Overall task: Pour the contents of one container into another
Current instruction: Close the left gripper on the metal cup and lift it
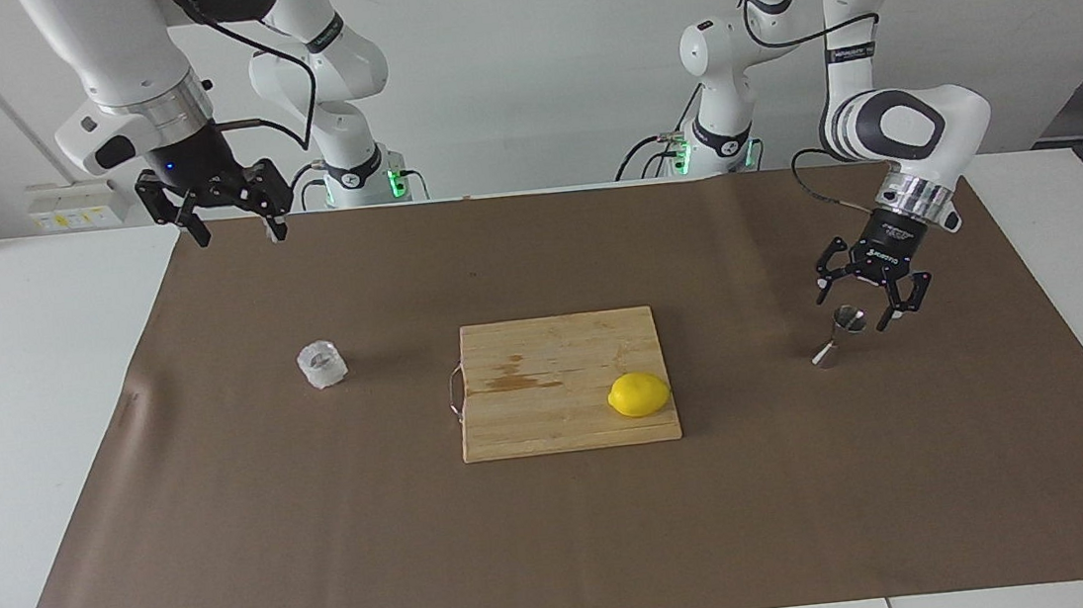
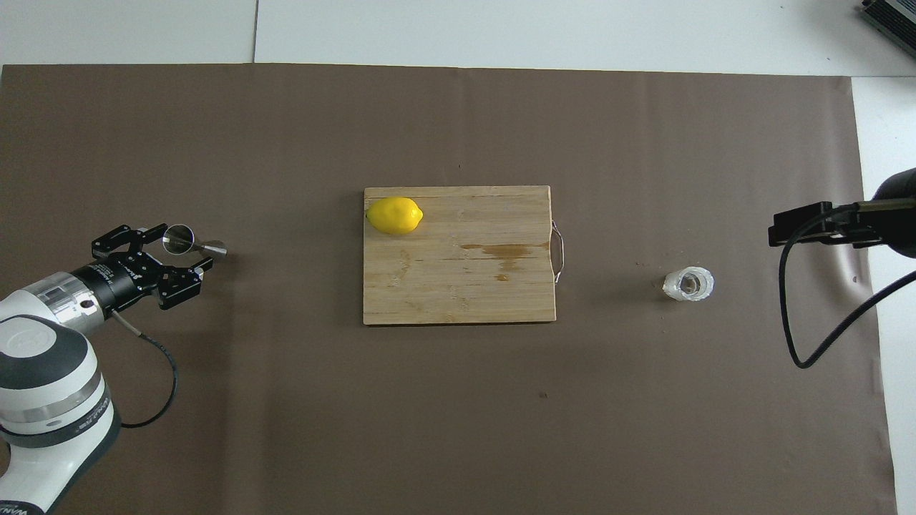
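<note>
Hovering just over the steel jigger (image 1: 841,337), the left tool (image 1: 855,307) has its fingers spread wide on either side of the jigger's upper rim, gripping nothing. Jigger stands upright on the brown mat (image 1: 564,540) toward the left arm's end of the bench (image 1: 6,415), at 3 o'clock from the cutting board (image 1: 552,412) in the facing view. Frosted clear cup (image 1: 322,364) sits on the mat at 9 o'clock from the board, toward the right arm's end. Lemon (image 1: 639,394) lies on the board's corner nearest the jigger. Right tool (image 1: 237,236) waits, raised over the mat's edge at 11 o'clock from the cup, fingers open, empty.
</note>
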